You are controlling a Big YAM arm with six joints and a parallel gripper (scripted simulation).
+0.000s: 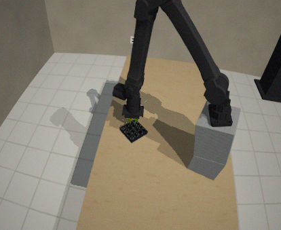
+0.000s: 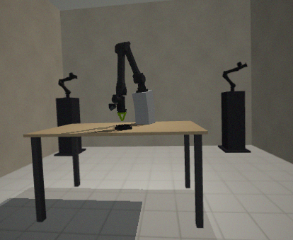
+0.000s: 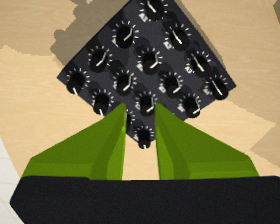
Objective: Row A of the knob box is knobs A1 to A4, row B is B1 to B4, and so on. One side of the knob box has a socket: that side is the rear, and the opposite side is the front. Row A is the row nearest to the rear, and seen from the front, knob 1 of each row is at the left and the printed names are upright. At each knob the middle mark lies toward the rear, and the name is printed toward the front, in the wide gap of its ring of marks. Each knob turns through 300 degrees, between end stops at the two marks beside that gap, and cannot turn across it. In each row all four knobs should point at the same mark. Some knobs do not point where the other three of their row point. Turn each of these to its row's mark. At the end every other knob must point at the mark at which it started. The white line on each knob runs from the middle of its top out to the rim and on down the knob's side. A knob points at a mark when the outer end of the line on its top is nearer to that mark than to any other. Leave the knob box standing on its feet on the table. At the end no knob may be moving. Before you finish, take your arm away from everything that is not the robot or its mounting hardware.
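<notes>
The black knob box (image 1: 131, 131) (image 2: 123, 127) (image 3: 136, 59) stands flat on the table, set cornerwise in the wrist view. Its printed names lie toward the lower left there. Row A runs along the upper right edge, from A1 (image 3: 152, 7) to A4 (image 3: 219, 88); its lines look roughly parallel. Row D runs along the lower left edge, from D1 (image 3: 76, 81) to D4 (image 3: 144, 137). My gripper (image 1: 132, 123) (image 2: 122, 120) (image 3: 140, 112) is partly open and empty, a little above the box. Its left finger covers most of D3; its right finger hides C4.
The wooden table (image 1: 157, 195) (image 2: 163, 128) bears the box and the arm's grey pedestal (image 1: 211, 144) (image 2: 144, 107), which stands right of the box in the top view. Dark stands with small arms are farther off, away from the table.
</notes>
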